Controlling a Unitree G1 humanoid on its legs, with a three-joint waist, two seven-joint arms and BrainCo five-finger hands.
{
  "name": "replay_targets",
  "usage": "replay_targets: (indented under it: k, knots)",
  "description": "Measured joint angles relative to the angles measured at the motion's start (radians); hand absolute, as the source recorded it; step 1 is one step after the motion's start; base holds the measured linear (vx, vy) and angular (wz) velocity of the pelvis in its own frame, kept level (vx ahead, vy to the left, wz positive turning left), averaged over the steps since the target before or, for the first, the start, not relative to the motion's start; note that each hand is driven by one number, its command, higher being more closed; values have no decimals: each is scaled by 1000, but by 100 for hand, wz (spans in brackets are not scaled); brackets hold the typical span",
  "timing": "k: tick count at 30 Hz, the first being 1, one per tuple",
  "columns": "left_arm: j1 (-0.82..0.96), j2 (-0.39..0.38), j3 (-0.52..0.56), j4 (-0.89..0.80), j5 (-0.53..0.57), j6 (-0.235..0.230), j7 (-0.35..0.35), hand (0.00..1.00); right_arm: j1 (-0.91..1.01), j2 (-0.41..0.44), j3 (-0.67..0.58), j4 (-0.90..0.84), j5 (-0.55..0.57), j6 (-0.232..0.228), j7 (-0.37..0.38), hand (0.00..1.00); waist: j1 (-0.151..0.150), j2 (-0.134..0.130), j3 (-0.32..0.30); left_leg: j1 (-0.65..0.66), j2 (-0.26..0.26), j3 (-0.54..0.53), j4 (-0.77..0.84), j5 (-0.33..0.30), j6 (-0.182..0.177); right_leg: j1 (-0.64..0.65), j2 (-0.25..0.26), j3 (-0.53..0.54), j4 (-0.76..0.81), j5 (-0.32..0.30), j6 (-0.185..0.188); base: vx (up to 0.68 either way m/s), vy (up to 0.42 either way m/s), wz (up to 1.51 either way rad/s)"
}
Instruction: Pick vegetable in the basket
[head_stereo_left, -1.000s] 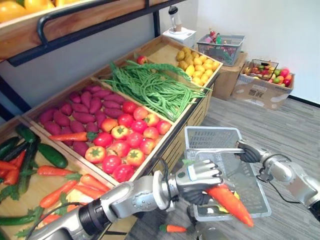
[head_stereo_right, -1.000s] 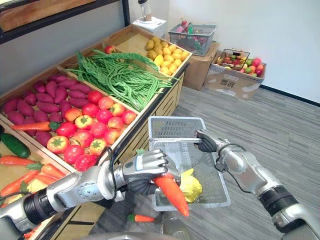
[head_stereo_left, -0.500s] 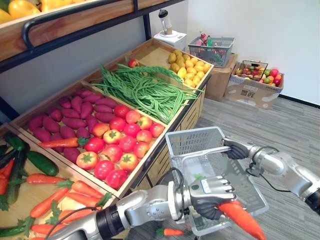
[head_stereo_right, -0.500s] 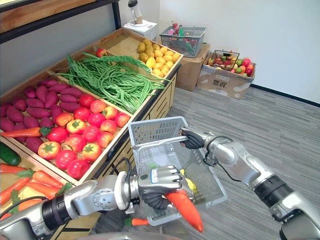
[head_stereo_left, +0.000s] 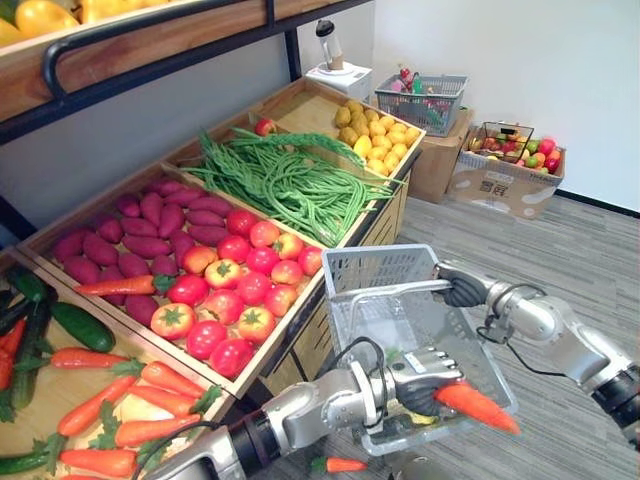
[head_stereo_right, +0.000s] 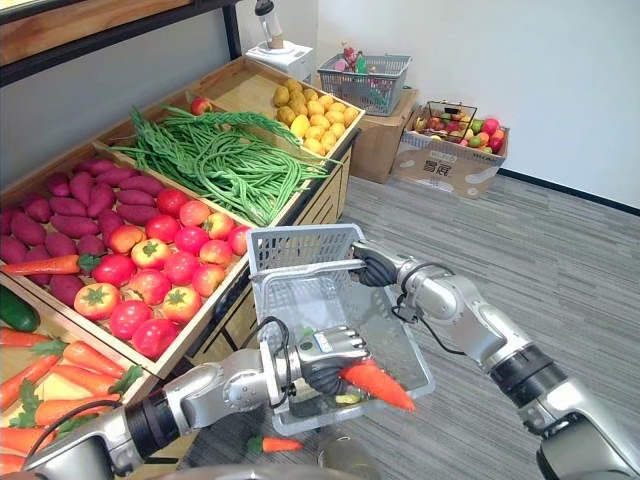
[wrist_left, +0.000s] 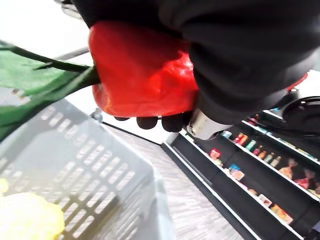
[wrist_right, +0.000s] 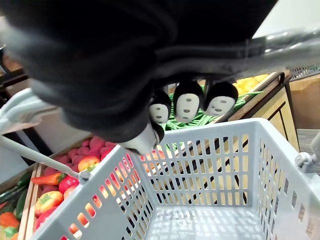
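Grey basket (head_stereo_left: 375, 268), lower centre, holds a yellow item (wrist_left: 25, 220); right hand (head_stereo_left: 462, 290) fingers grip its handle (head_stereo_left: 390, 292). The left hand (head_stereo_left: 425, 372) fingers clasp a tapered orange carrot (head_stereo_left: 478, 408).

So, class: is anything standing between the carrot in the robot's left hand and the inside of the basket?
Nothing visible does. The left hand grips the carrot at the near rim of the grey basket, whose top is open. The right hand holds the handle. A yellow item lies inside.
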Motion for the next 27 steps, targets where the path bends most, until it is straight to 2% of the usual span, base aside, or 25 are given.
replay_targets:
  k: [6, 11, 12, 18, 27]
  knots:
    - [-1, -22, 53, 122, 55, 22, 2, 100, 0, 44, -10, 42, -1, 12, 12, 100, -1, -28, 0, -2, 8, -6, 3, 0, 0, 0, -1, -14, -3, -12, -6, 0, -18, 3]
    - [-3, -29, 86, 187, 91, 31, 5, 100, -1, 62, -10, 80, -3, 20, 13, 100, -2, -32, 2, -2, 10, -6, 1, 0, 0, -2, 0, -19, -4, -11, -15, 0, -2, 1]
    - [-8, -30, 90, 204, 92, 40, 10, 0, -1, 67, -10, 83, -4, 23, 15, 100, -2, -32, 2, -2, 10, -5, 1, 0, 0, -2, 0, -19, -4, -11, -15, 0, 0, 0]
    - [-17, -37, 126, 261, 107, 49, 13, 0, -4, 88, -10, 101, -6, 23, 16, 100, -4, -42, 9, 1, 8, -5, -3, 0, 1, -2, 1, -19, -5, -9, -12, 0, 0, 0]
    - [-28, -40, 133, 273, 119, 61, 13, 0, -4, 104, -25, 114, -6, 24, 20, 100, -9, -41, 27, 3, 3, -8, -15, 2, 1, 0, -1, -22, -5, -14, -19, 0, 0, 0]
